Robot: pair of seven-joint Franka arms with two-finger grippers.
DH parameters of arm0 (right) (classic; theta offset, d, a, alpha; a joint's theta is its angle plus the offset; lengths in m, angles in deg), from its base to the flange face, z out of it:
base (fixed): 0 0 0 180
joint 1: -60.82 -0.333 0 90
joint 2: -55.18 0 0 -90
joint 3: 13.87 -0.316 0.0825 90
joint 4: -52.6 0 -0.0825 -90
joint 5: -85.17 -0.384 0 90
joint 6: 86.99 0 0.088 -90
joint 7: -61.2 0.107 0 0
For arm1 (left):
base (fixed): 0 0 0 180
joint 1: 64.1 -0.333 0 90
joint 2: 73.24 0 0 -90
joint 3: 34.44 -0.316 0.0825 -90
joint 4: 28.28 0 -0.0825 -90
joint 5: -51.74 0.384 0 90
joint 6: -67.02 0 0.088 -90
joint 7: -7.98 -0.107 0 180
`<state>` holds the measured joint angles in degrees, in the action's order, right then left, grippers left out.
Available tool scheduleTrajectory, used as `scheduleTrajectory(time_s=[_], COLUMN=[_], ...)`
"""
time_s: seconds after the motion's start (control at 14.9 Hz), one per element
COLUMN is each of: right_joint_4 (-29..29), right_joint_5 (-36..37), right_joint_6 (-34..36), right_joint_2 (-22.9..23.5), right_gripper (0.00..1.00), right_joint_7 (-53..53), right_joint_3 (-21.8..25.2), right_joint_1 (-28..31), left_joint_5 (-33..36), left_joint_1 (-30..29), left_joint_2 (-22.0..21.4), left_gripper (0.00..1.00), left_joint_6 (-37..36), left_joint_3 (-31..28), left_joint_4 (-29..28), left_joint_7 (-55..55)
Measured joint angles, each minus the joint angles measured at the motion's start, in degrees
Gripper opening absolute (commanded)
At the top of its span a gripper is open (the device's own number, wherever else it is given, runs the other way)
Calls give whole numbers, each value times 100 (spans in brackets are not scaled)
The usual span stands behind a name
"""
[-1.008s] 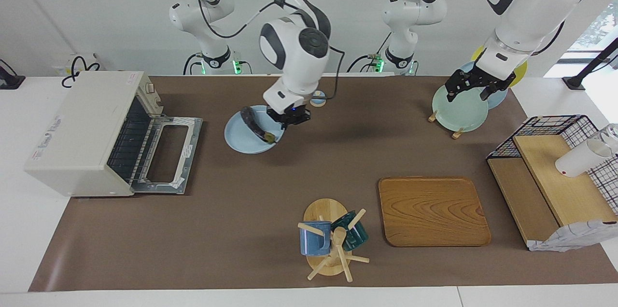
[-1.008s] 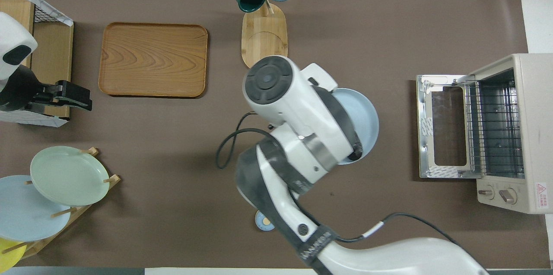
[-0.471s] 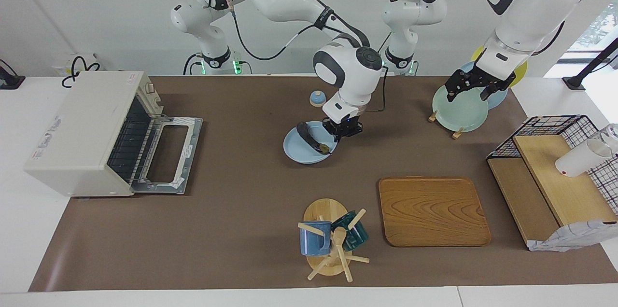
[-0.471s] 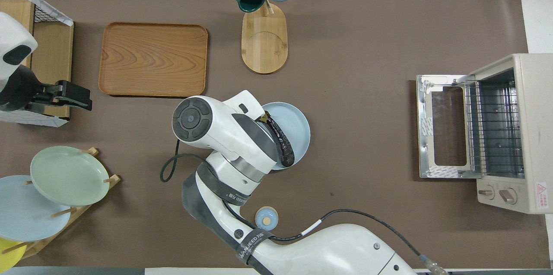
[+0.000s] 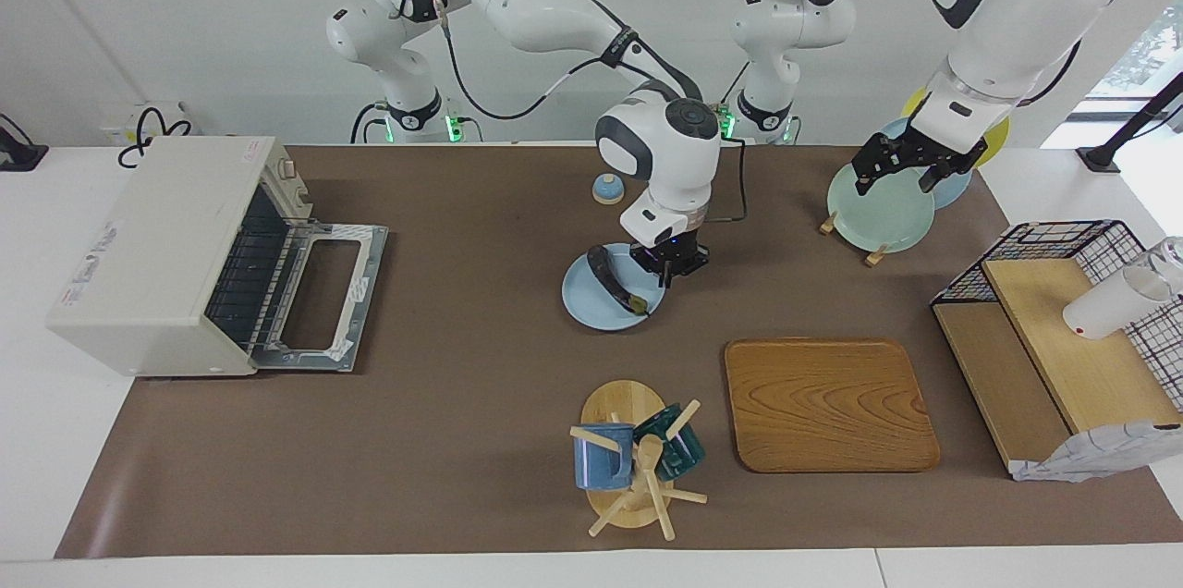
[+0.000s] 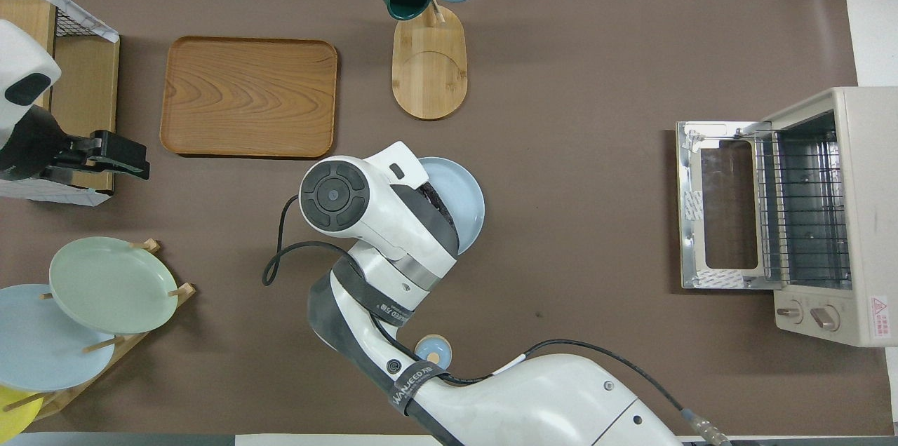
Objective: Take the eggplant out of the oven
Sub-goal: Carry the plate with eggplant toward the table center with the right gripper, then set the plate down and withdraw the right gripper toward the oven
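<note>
Your oven (image 5: pixel 176 255) sits at the right arm's end of the table, door dropped flat, wire rack bare. Move along to mid-table and there's your eggplant (image 5: pixel 615 278), lying across a light blue plate (image 5: pixel 591 301), well apart from the oven. Your right gripper (image 5: pixel 673 266) is down at that plate's edge, fingers just starting to open on the rim. The plate sits nearer to the robots than the mug stand (image 5: pixel 633 468) and beside the wooden tray (image 5: pixel 827 403). At the left arm's end, your left gripper (image 5: pixel 910 165) waits by the wooden shelf, fingers spread apart.
</note>
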<state>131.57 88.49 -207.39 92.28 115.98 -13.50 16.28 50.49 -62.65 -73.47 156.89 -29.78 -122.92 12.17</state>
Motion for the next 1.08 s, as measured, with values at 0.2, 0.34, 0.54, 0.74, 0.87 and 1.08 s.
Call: scheduleTrajectory(time_s=[0.2, 0.34, 0.54, 0.74, 0.87, 1.08], right_joint_4=[-35, -259, -406, 290, 1115, 2278], right_joint_5=[59, 241, 296, 296, 330, 648], right_joint_6=[193, 788, 1485, 1760, 1587, 951], right_joint_2=[-5, -74, -519, -1186, -1559, -1905], right_gripper=[12, 7, 7, 7, 7, 7], right_joint_7=[0, -155, -1074, -2123, -2452, -3005], right_joint_3=[14, 64, 123, 129, 131, 133], right_joint_1=[-1, 59, 645, 1604, 2085, 2595], left_joint_5=[0, 0, 0, 0, 0, -4], left_joint_1=[0, 0, 0, 0, 0, 2], left_joint_2=[0, 0, 0, 0, -3, -10], left_gripper=[100, 100, 100, 100, 100, 100], left_joint_6=[0, 0, 0, 0, 1, 46], left_joint_3=[0, 0, 0, 2, 5, 63], left_joint_4=[0, 0, 0, 0, 7, 16], left_joint_7=[0, 0, 0, 0, 0, 8])
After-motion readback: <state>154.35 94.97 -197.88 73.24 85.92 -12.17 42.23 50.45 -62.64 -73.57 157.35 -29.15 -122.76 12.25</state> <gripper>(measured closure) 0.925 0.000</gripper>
